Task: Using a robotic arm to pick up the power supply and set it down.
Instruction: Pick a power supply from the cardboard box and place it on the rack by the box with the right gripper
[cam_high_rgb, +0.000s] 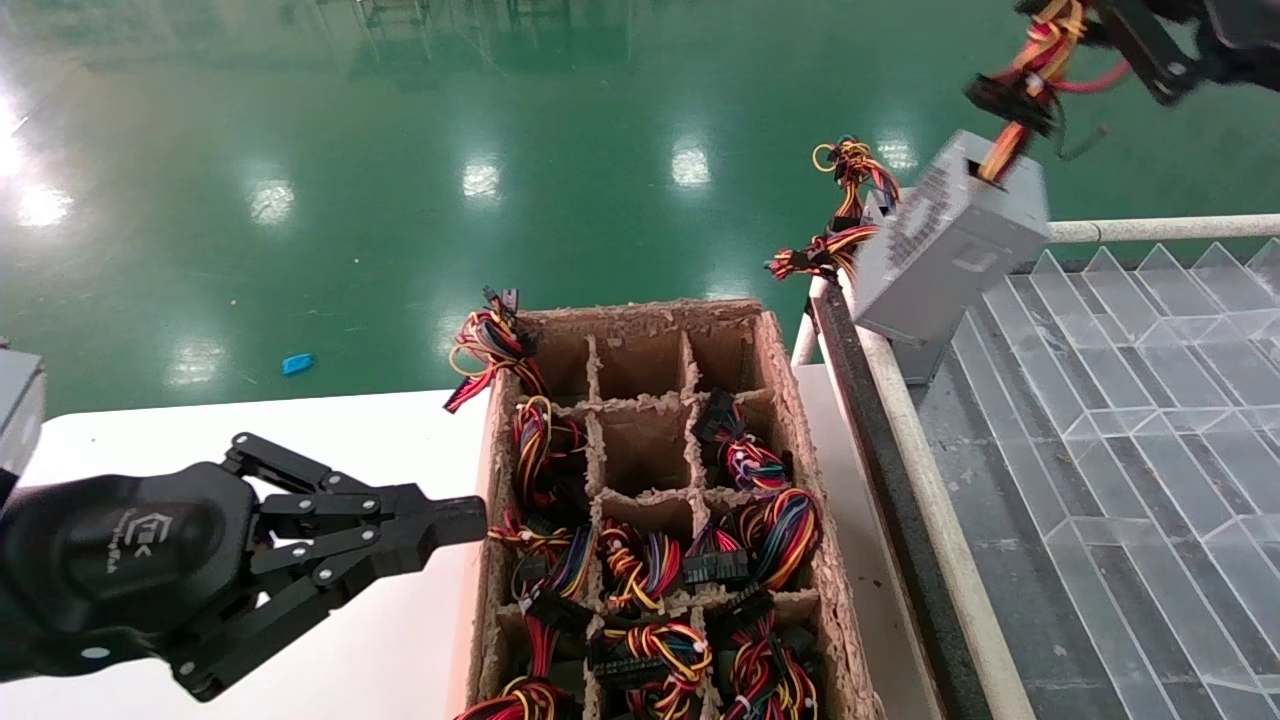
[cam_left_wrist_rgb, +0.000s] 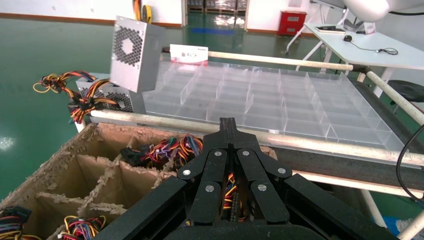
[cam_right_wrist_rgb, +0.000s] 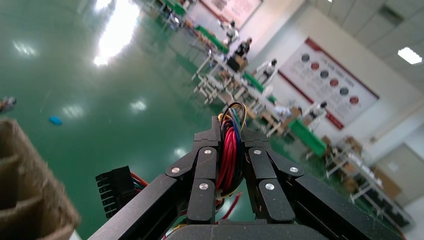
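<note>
Above the clear-plastic divider tray (cam_high_rgb: 1150, 400), right black linked-finger gripper (cam_high_rgb: 1140, 45) clamped the wire bundle (cam_high_rgb: 1030, 70); grey metal power supply (cam_high_rgb: 950, 245) dangled tilted. Left gripper (cam_high_rgb: 455, 520) was closed, empty, beside the brown cardboard divider box (cam_high_rgb: 790, 400).

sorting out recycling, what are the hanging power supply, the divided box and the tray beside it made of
Power supply: looks like grey sheet metal, matte, with a punched honeycomb vent in the left wrist view; it hangs by its wires from the right gripper.
Divided box: brown cardboard or pulp, with rough, frayed edges.
Tray: clear plastic, probably acrylic, glossy see-through dividers.
</note>
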